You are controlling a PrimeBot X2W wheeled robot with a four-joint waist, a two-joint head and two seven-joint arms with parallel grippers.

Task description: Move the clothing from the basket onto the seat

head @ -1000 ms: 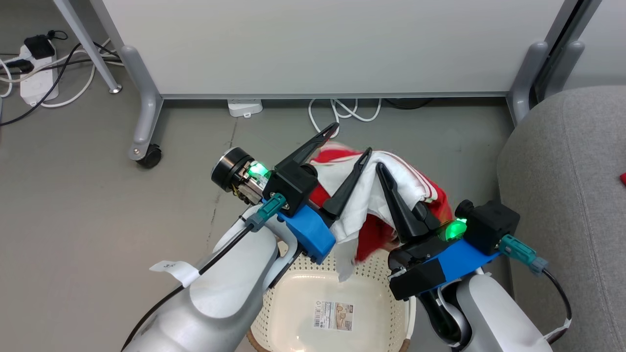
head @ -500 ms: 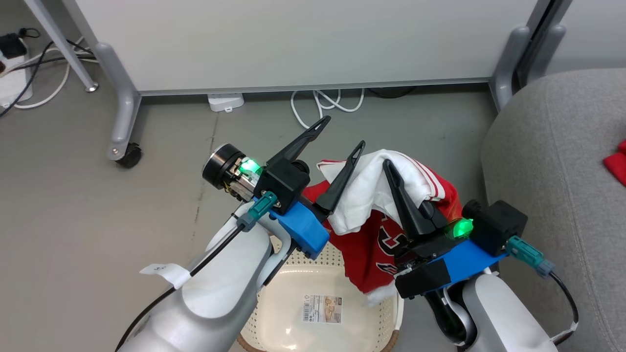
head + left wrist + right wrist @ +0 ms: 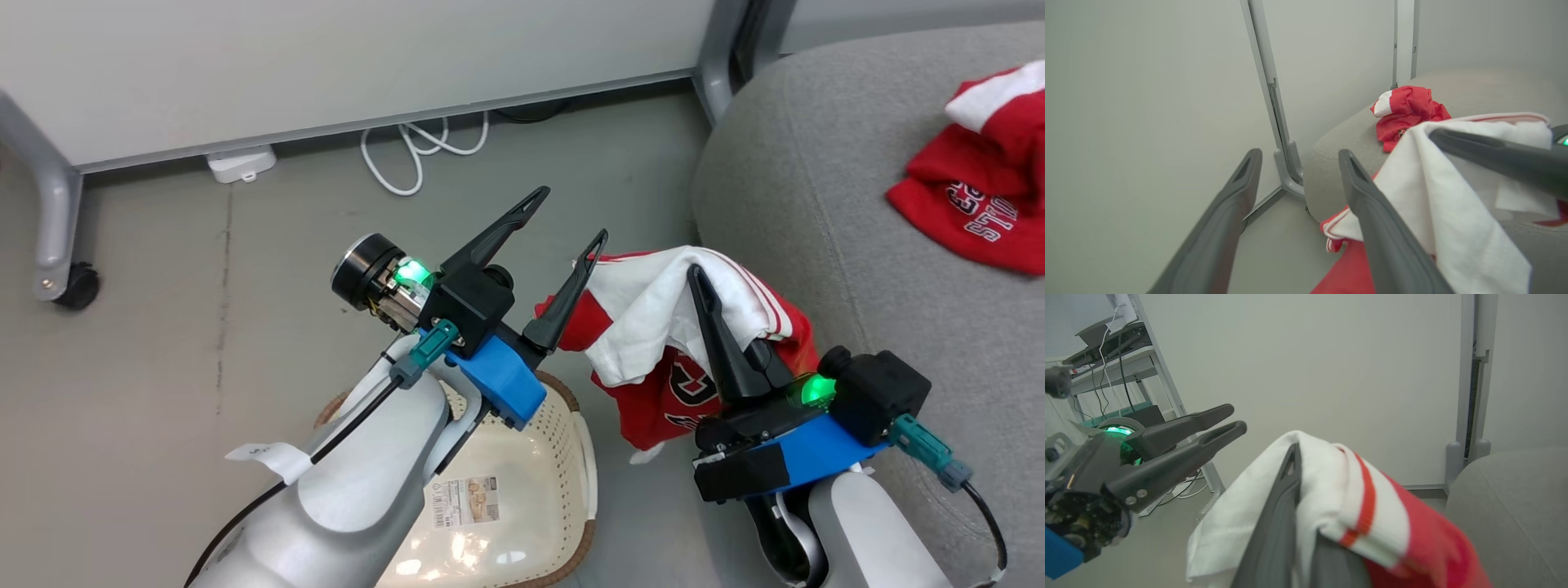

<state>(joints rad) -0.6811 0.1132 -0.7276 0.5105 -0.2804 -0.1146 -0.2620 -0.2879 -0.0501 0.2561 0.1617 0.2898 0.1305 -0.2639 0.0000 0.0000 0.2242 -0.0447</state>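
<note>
My right gripper [image 3: 702,282] is shut on a red and white garment [image 3: 653,327] of the clothing, which drapes over its fingers and hangs above the floor between the basket and the seat. One of its fingers is hidden under the cloth [image 3: 1343,490]. The left gripper [image 3: 571,214] stands open and empty just left of the hanging garment [image 3: 1445,196]. The cream basket [image 3: 563,441] sits at the lower left, holding only a label. A second red garment [image 3: 971,204] lies crumpled on the grey seat [image 3: 816,163].
A white partition runs along the back, with a grey leg and caster [image 3: 77,286]. A coiled white cable [image 3: 416,155] and a white adapter [image 3: 241,163] lie on the floor beneath it. A shelf with cables [image 3: 1106,343] stands behind the left arm.
The head camera has swung right, so the seat fills more of the view. The held garment has gone from over the basket to beside it, close to the seat's edge.
</note>
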